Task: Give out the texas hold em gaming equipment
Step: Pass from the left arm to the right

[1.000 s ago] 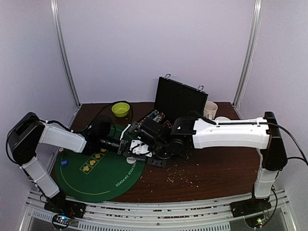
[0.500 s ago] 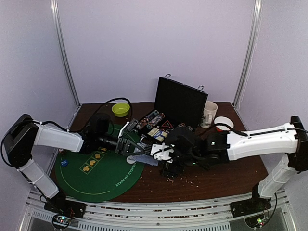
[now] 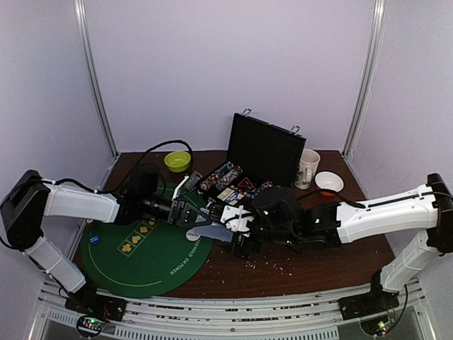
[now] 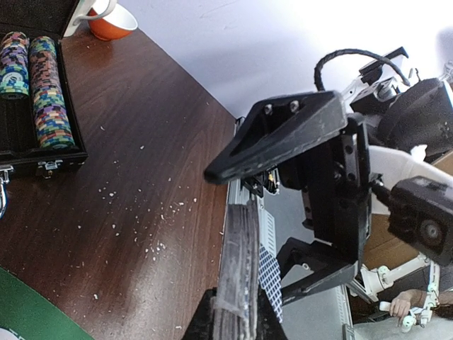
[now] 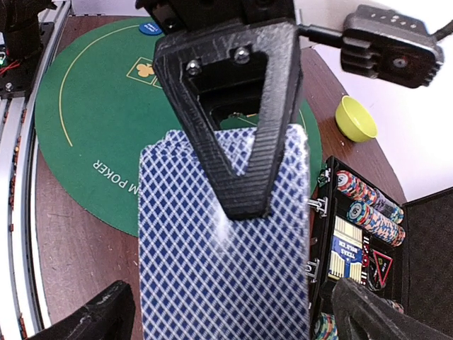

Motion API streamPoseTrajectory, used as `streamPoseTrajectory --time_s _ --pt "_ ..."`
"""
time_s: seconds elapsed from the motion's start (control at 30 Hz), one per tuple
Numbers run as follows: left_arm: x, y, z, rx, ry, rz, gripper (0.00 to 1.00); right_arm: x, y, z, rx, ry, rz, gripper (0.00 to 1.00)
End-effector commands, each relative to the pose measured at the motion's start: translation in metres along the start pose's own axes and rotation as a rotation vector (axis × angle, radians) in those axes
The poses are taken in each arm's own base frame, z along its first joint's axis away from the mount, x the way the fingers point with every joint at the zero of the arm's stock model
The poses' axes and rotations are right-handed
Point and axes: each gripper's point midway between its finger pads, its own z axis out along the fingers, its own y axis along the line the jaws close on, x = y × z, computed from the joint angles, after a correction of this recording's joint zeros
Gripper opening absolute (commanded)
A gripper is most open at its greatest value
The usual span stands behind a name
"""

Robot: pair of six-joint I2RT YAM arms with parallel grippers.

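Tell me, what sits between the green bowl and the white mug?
The open black case holding poker chips stands between bowl and mug, seen in the top view.

left fingers (image 5: 237, 180) pinched shut, arm (image 3: 78, 203) stretched inward | right fingers (image 4: 283, 134) wide apart, arm (image 3: 382, 212) stretched inward

We see a dark wooden table (image 3: 318, 262), with pale crumbs (image 3: 272, 263) scattered just on the near side of the right claw (image 3: 237, 228). A round green poker mat (image 3: 141, 258) spreads beneath the left claw (image 3: 192, 214) and off to its left. On the mat, a white dealer disc (image 3: 192, 233) lies directly under that claw and a blue chip (image 3: 96, 239) lies well to its left. Just beyond both claws stands an open black case (image 3: 265, 152) holding rows of poker chips (image 3: 221, 176). Farther back are a lime-green bowl (image 3: 178, 161), a white mug (image 3: 308, 167) and a small bowl (image 3: 328, 182).
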Motion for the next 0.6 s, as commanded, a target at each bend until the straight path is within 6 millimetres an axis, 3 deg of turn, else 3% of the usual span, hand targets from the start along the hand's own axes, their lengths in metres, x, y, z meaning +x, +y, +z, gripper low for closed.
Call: streamPoseTrajectory --time_s 0.0,0.13,0.3,0.43,0.57 --pt "-0.019 -0.013 -0.001 0.012 -0.035 0.079 0.00 -0.003 0.000 0.016 0.007 -0.008 0.019 1.00" --pt "-0.019 -0.013 -0.001 0.013 -0.038 0.078 0.00 0.002 -0.001 0.025 0.030 0.005 0.016 0.98" --pt "-0.018 -0.011 0.001 0.020 -0.032 0.068 0.00 0.001 -0.003 0.029 0.042 0.004 0.035 0.78" --pt "-0.017 -0.011 0.001 0.024 -0.029 0.066 0.00 0.006 -0.003 0.029 0.048 0.013 0.033 0.70" --pt "-0.017 -0.009 0.002 0.024 -0.026 0.062 0.00 0.002 -0.006 0.029 0.063 0.007 0.022 0.57"
